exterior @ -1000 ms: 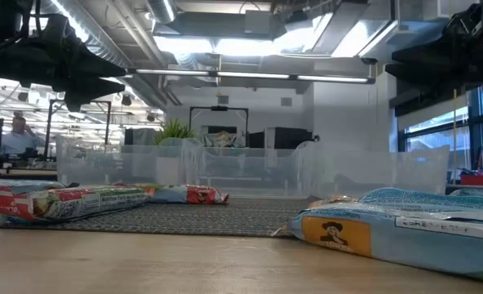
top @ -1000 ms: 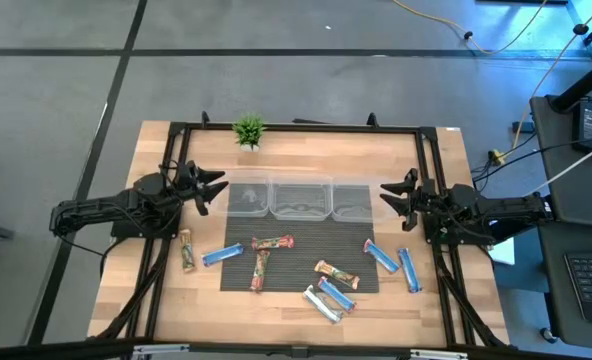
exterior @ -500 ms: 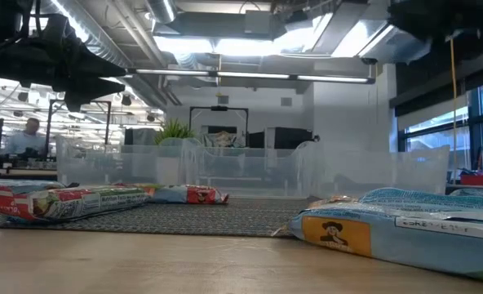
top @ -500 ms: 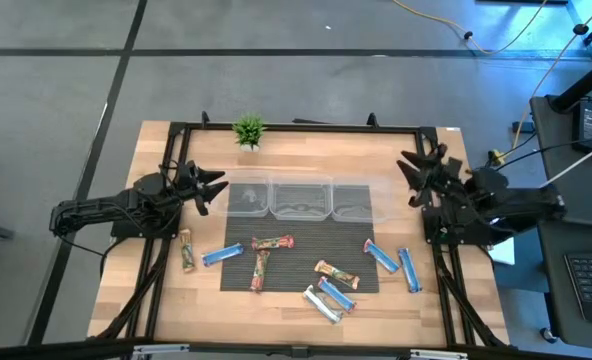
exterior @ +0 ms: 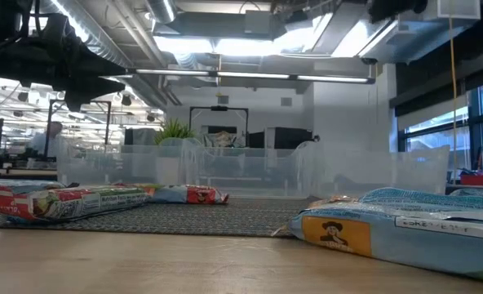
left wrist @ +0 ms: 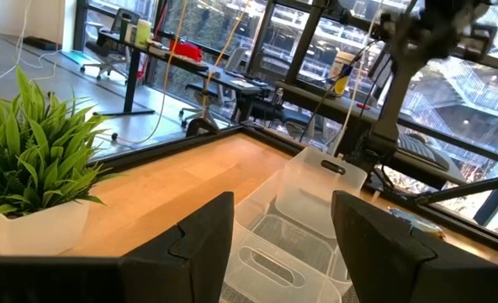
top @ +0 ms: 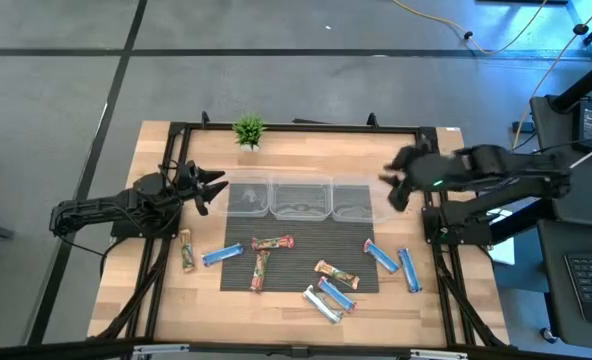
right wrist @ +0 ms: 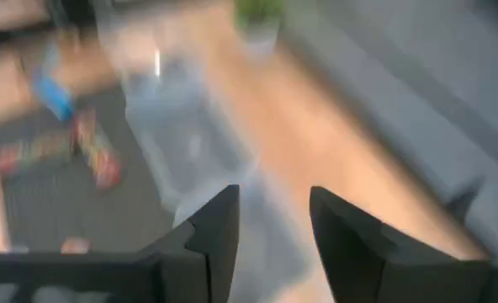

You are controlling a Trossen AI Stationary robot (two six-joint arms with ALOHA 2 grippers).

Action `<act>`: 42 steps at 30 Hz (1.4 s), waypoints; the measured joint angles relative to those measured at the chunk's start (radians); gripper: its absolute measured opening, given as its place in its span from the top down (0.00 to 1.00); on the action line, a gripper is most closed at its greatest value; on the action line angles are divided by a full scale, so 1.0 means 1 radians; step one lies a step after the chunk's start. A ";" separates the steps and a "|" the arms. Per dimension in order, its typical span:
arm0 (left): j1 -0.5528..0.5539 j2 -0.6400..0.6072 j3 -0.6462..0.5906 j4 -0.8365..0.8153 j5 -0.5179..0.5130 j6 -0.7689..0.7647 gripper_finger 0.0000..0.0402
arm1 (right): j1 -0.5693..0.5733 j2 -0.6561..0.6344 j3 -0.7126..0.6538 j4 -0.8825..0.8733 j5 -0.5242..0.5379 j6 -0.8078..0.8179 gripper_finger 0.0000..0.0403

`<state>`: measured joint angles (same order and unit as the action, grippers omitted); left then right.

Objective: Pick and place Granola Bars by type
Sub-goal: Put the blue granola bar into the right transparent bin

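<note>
While no bar is held, the high view shows the Granola Bars [top: 272, 243] scattered at lower centre, below 3 clear bins [top: 296, 198]; the left hand [top: 208, 187] waits spread and empty at middle left. The right hand [top: 396, 187] hovers right of the bins. Its wrist view shows fingers [right wrist: 215, 227] parted, empty. It should descend squarely over 1 bar.

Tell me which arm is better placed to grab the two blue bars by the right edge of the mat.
Probably the right: its open pincer is raised near the bins on the same side as those blue bars, while the left pincer waits across the table.
</note>
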<state>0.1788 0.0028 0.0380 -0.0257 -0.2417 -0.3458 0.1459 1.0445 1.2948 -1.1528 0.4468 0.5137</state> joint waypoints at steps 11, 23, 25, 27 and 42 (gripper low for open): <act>0.000 0.000 0.000 0.000 0.000 0.000 0.52 | 0.183 0.316 -0.101 -0.113 -0.332 0.386 0.63; 0.000 0.000 0.000 0.000 0.000 0.000 0.52 | 0.259 0.490 -0.245 -0.074 -0.408 0.691 0.63; 0.000 0.000 0.000 0.000 0.000 0.000 0.52 | 0.262 0.505 -0.249 -0.063 -0.417 0.677 0.63; 0.000 0.000 0.000 0.000 0.000 0.000 0.52 | 0.265 0.515 -0.249 -0.053 -0.421 0.661 0.63; 0.000 0.000 0.000 0.000 0.000 0.000 0.52 | 0.272 0.514 -0.250 -0.021 -0.425 0.637 0.39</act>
<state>0.1787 0.0025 0.0380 -0.0257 -0.2417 -0.3458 0.4180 1.5589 1.0451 -1.1742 0.0223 1.1503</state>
